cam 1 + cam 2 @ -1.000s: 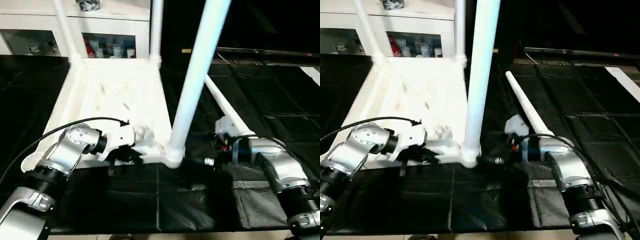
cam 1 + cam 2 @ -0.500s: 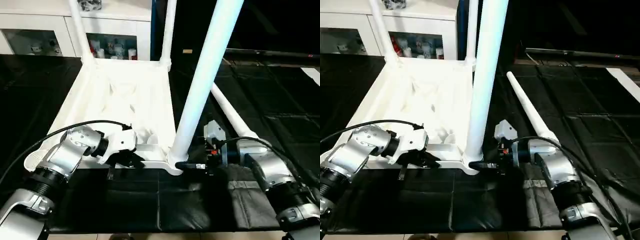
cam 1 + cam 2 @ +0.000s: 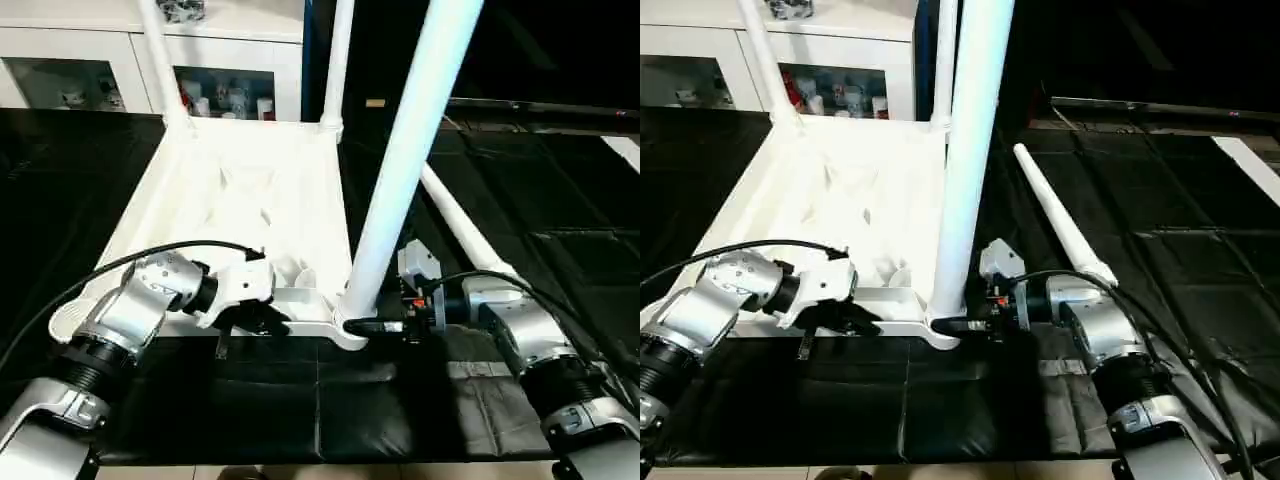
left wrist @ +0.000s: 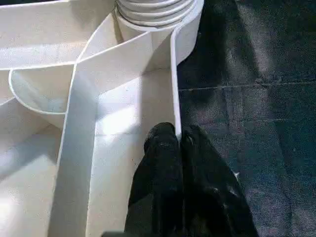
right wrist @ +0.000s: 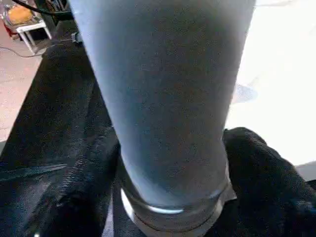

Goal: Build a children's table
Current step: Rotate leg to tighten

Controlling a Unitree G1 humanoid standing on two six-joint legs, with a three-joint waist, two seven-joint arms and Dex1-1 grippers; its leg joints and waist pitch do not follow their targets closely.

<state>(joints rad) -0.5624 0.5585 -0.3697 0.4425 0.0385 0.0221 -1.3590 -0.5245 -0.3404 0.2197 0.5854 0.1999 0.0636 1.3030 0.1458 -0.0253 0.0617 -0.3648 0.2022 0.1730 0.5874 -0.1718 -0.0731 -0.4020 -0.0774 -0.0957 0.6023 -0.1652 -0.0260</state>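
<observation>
Right wrist view puts the right gripper [image 5: 173, 197] straddling the foot of the near leg [image 5: 163, 94]: one dark finger [image 5: 256, 168] lies on either side of the tube, just above the ribbed collar where it enters the corner socket. The jaws stand wide, about as wide as the tube itself, and whether the fingers already press on it I cannot tell.

From that gripper outward, the leg's long axis runs straight up, at right angles to the gripper's level reach. In the left eye view the right gripper [image 3: 385, 326] comes in from the robot's right, touching or nearly touching the leg's base at the tabletop's near right corner socket [image 3: 350, 325]. This arm is plainly the nearer one to that leg.

Across the near edge, the left gripper [image 4: 178, 148] is pinched tight on the thin upright rim wall of the upturned tabletop [image 4: 118, 94], one finger inside, one outside.

The tabletop lies underside up on the black mat [image 3: 250, 400], with two more legs standing in its far corners. A fourth leg [image 3: 1060, 225] lies flat on the mat beyond the right forearm, running away from the robot. The near left socket [image 3: 70, 322] looks empty.
</observation>
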